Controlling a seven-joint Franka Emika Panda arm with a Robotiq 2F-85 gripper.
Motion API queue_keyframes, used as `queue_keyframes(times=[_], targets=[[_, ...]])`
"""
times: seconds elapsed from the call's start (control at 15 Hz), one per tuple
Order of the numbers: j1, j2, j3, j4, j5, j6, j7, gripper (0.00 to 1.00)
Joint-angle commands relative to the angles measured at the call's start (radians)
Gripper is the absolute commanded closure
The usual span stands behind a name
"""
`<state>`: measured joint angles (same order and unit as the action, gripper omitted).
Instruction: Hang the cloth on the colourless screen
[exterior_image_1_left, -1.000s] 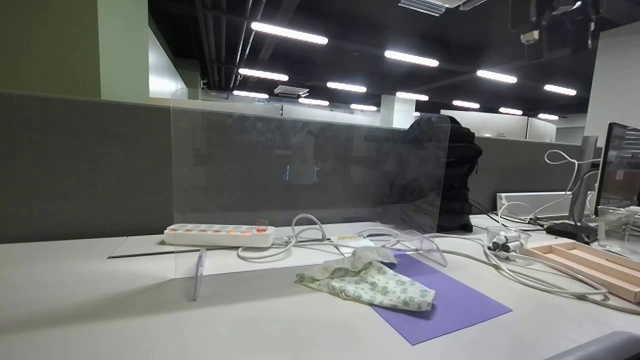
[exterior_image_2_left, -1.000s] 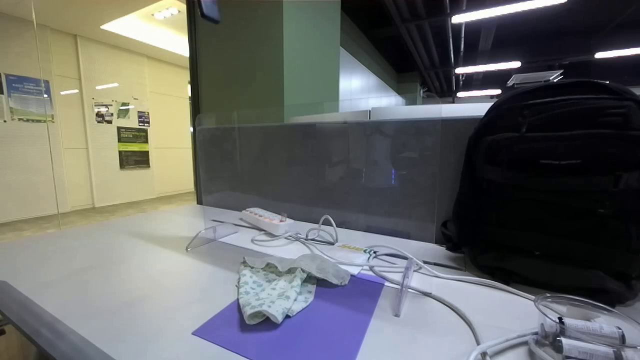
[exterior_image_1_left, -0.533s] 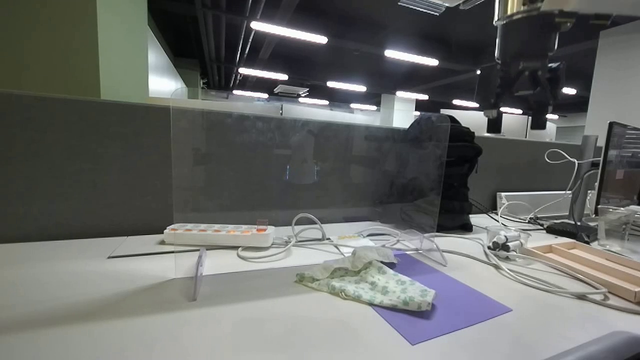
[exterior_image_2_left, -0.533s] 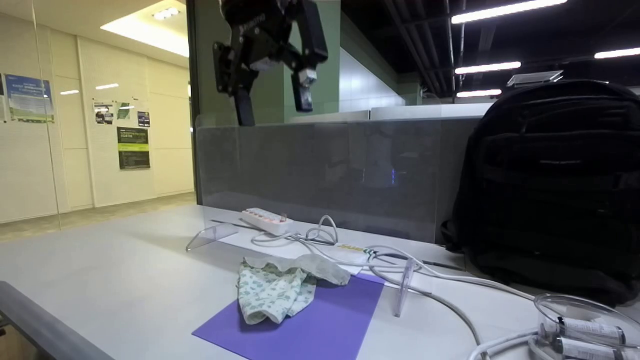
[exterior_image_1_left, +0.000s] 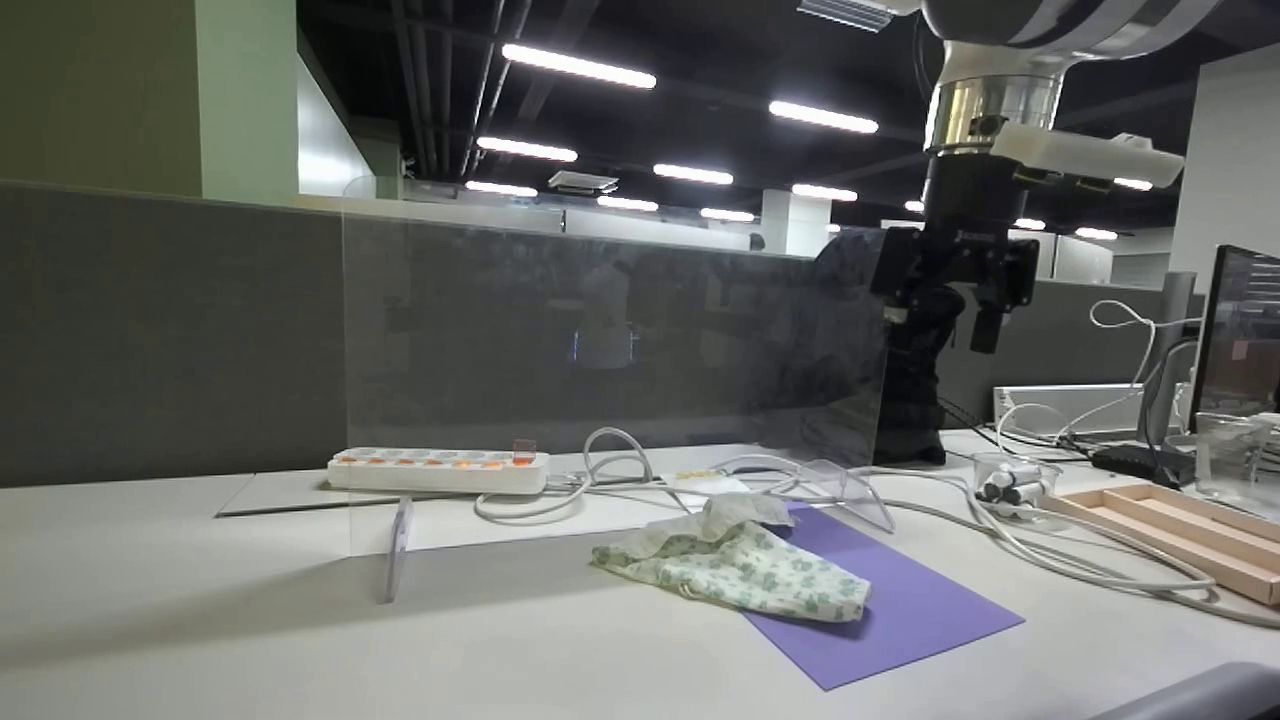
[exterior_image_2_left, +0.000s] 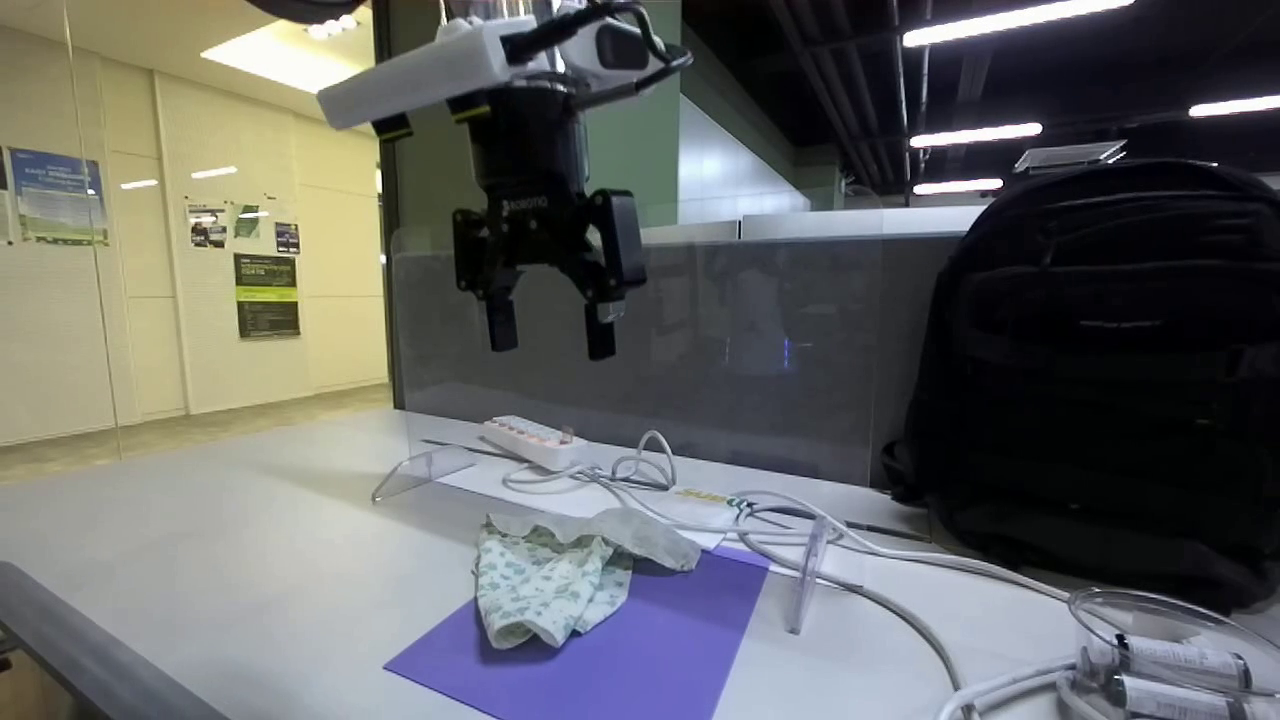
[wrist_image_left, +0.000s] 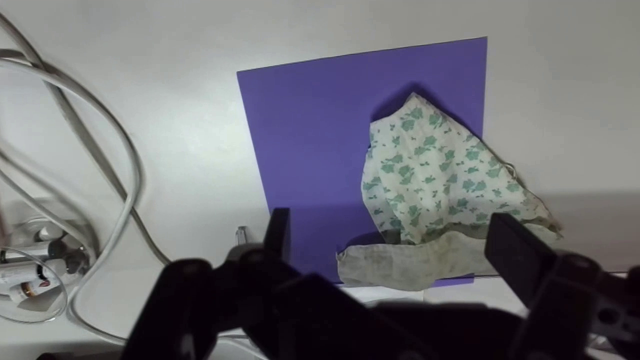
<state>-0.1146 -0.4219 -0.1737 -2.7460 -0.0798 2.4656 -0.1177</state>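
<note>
One Panda arm (exterior_image_1_left: 1050, 35) is hanging down from the top of both exterior views, its wrist standing close to vertical. Its Robotiq gripper (exterior_image_2_left: 552, 340) is pointing downward, well above the worktop (exterior_image_1_left: 250, 640), and its two jaws are standing wide apart. In the wrist view these jaws are lining the lower part, one of them partly hiding an end of the floral-print cloth (wrist_image_left: 440, 175). I am counting one such cloth: it is lying rumpled, partly on one purple sheet (wrist_image_left: 310, 130) and partly on the bare worktop, its plain pale side turned up along one edge. One clear screen (exterior_image_1_left: 600, 390) is standing upright just beside it on two transparent feet (exterior_image_1_left: 397, 550); whether screen and cloth are touching, I cannot tell. Through the screen, one white power strip (exterior_image_1_left: 440, 474) is showing orange-lit switches, and one dark grey partition (exterior_image_1_left: 150, 340) is running across behind. One black backpack (exterior_image_2_left: 1120, 380) is standing upright near the partition. White and grey cables (wrist_image_left: 135, 167) are looping over the worktop, overlapping too much for a count. One clear container (exterior_image_2_left: 1095, 655) is holding small labelled cylinders (exterior_image_2_left: 1187, 661), at least two being plain to see. Just beside the container, one peach-coloured divided tray (exterior_image_1_left: 1262, 588) is lying flat, and farther along, one monitor (exterior_image_1_left: 1240, 340) is standing partly outside the view.
</note>
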Motion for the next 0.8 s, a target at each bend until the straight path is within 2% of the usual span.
queue_keyframes(times=[0.0,0.27,0.73], targets=[[-0.006,0.014,0.01,0.002,0.01,0.008,-0.006,0.0],[-0.006,0.023,0.015,-0.003,0.02,0.039,0.017,0.0],[0.054,0.298,0.015,0.086,0.196,0.104,0.015,0.0]])
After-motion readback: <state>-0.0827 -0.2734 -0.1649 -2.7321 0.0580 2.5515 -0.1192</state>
